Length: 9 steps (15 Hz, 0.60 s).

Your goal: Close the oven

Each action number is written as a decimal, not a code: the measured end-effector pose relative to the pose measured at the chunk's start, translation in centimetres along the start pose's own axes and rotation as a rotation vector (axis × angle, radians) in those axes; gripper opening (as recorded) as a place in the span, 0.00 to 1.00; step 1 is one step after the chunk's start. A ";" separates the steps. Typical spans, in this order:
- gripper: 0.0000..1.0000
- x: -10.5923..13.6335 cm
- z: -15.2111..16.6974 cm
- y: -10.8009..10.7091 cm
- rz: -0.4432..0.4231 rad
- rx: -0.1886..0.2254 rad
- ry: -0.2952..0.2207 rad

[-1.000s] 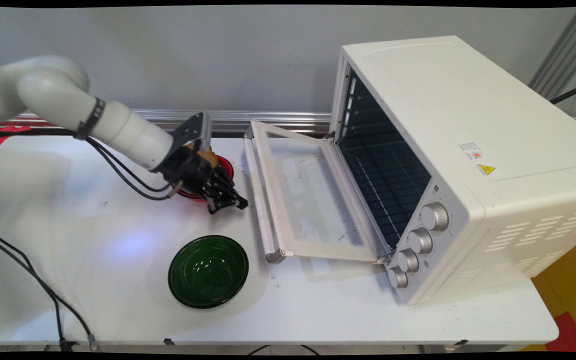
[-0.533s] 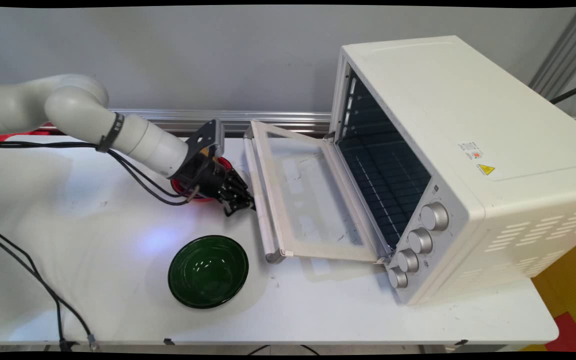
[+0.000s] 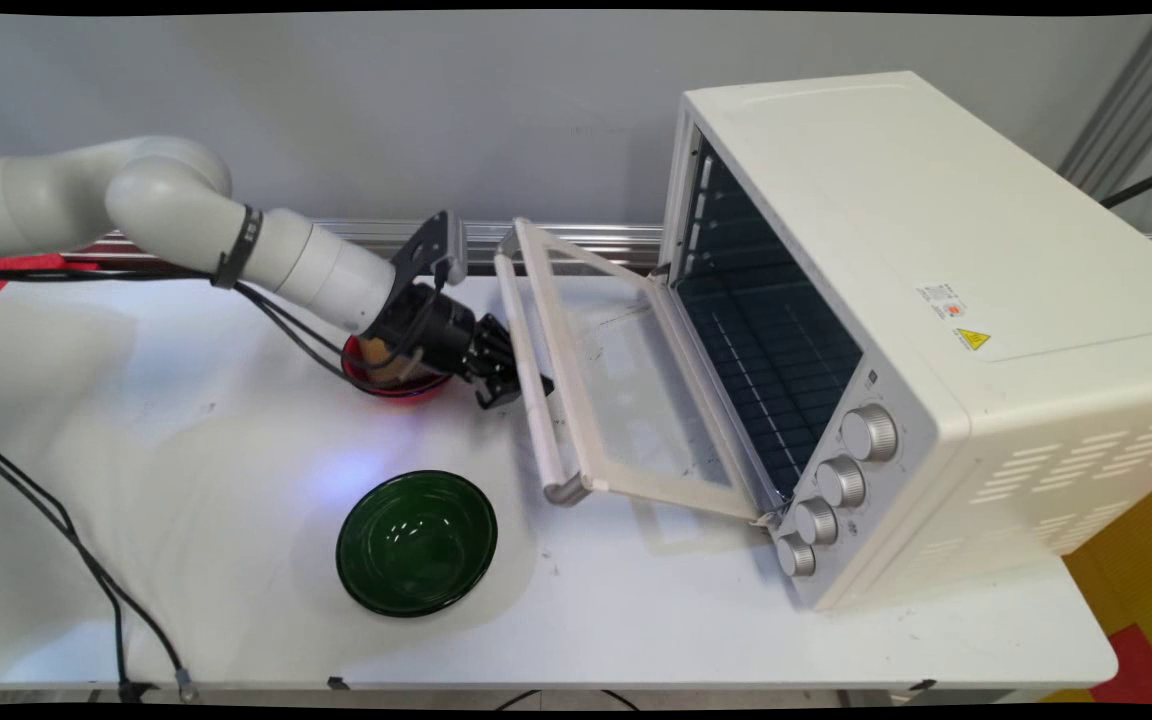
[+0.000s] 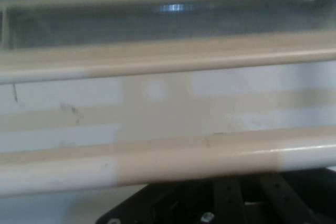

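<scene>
The gripper (image 3: 508,378) presses against the underside of the door handle (image 3: 534,385). Whether it is wide or narrow cannot be told. In the hand view the handle (image 4: 168,158) runs straight across, just above the black linkage. Beyond it the door (image 3: 636,400) hangs almost fully open, tilted slightly up from the oven (image 3: 936,300). Directly behind the gripper, under the wrist, sits a red bowl (image 3: 398,387). A green bowl (image 3: 416,541) lies well apart on the table (image 3: 186,450).
</scene>
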 end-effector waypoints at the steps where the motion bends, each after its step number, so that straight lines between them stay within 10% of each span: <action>1: 0.00 0.6 -0.2 0.0 0.001 -0.003 0.012; 9: 0.00 6.3 -2.3 -0.4 -0.003 -0.014 0.113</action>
